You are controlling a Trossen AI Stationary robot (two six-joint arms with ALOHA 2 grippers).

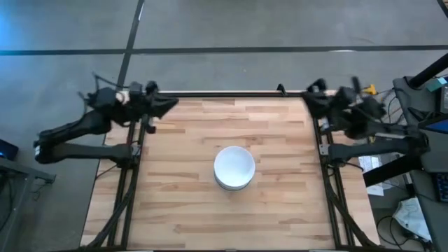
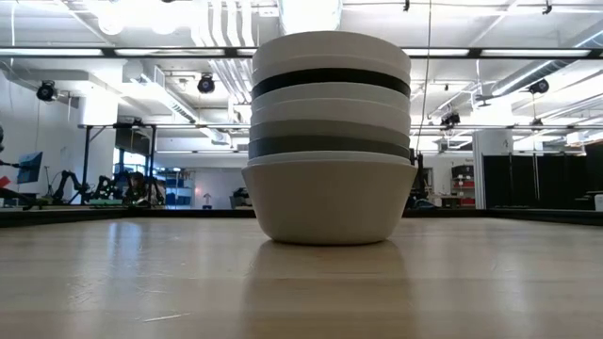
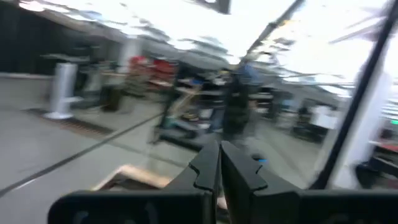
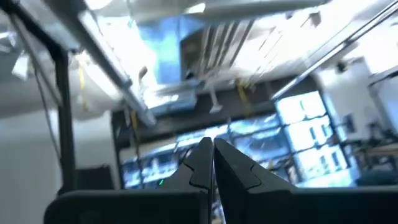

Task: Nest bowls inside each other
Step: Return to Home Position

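A wooden worktop (image 1: 182,210) seen from above, with a single stack of bowls (image 1: 234,168) standing close to its middle, slightly toward the right. From overhead only the top bowl shows, white and round, with a thin edge of the bowls beneath it peeking out on the near side.

From table height, the stack (image 2: 330,141) fills the centre of the picture and stands upright on the wood. The bottom bowl (image 2: 330,202) is white, and it is the only one whose full side can be seen. Above it the rims of the nested bowls rise as bands: a dark grey band (image 2: 330,147), then pale greyish and white bands, then a black band (image 2: 330,81), and white rims at the top (image 2: 330,49). The exact number of bowls cannot be told from the bands.

Both arms are well apart from the stack. The left pincer (image 1: 168,105) sits at the far left corner of the worktop, and its own wrist view shows the two dark fingers (image 3: 219,149) pressed together with nothing between them. The right pincer (image 1: 311,98) sits at the far right corner, and its fingers (image 4: 212,146) are likewise closed together and empty.
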